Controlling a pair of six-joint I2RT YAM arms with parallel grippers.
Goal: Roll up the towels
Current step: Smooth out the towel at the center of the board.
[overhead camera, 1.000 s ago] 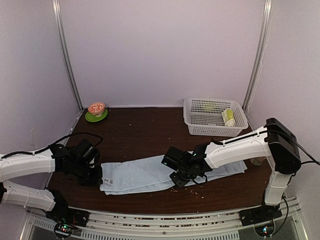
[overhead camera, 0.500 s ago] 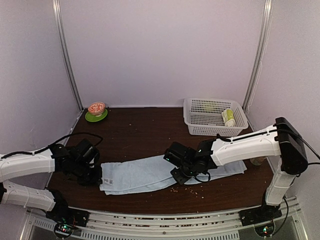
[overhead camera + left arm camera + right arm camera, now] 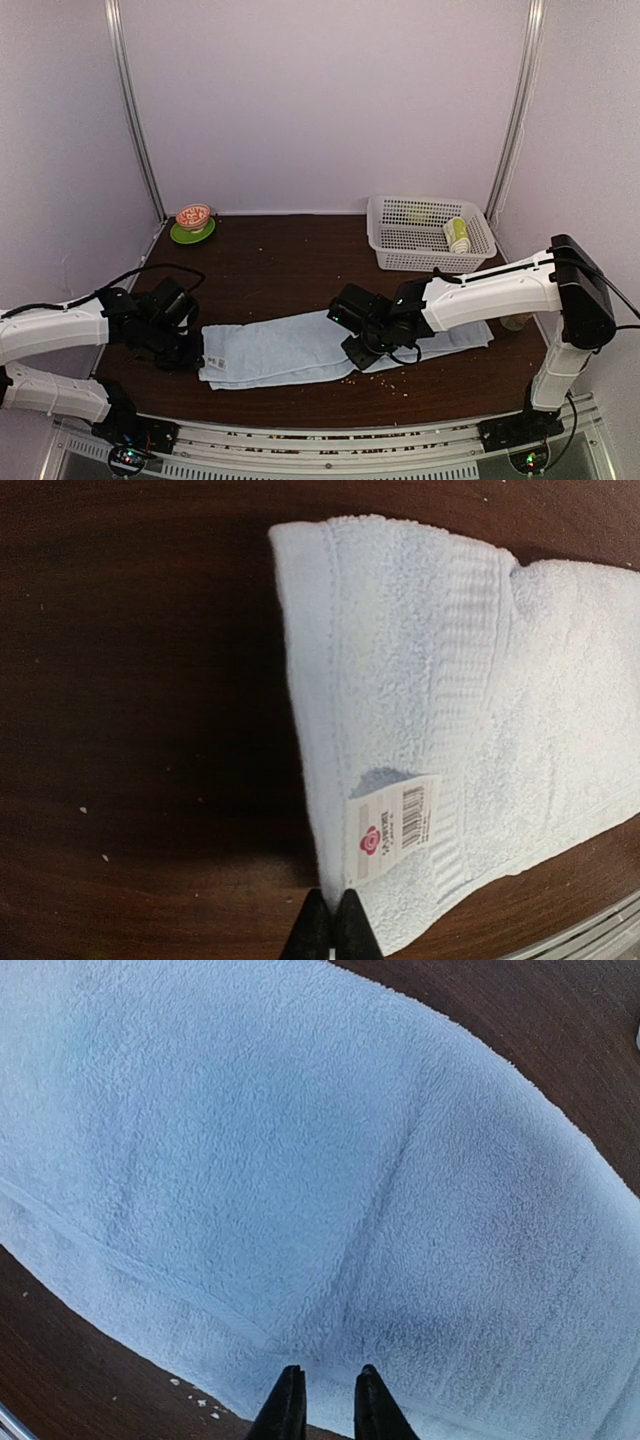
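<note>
Pale-blue towel [image 3: 290, 350] is lying flat on the worktop [image 3: 290, 270] as a long folded strip, stretching from just ahead of the left hand [image 3: 335, 925] to under and past the right hand [image 3: 322, 1400]; no roll is showing at either end, so rolling of this one is judged not yet begun. Left hand is sitting at the strip's end beside the tag [image 3: 390, 825], fingers pressed together; whether cloth is caught between them is not readable. Right hand is hovering low over the towel's mid-length near edge, fingers slightly spread, gripping nothing. Lime-green towel [image 3: 457, 235] is standing in the basket [image 3: 400, 255] well beyond the right hand, apparently as a finished roll, though too small to confirm. So roughly half is looking done. The right hand is hiding the cloth directly beneath it in the top view.
</note>
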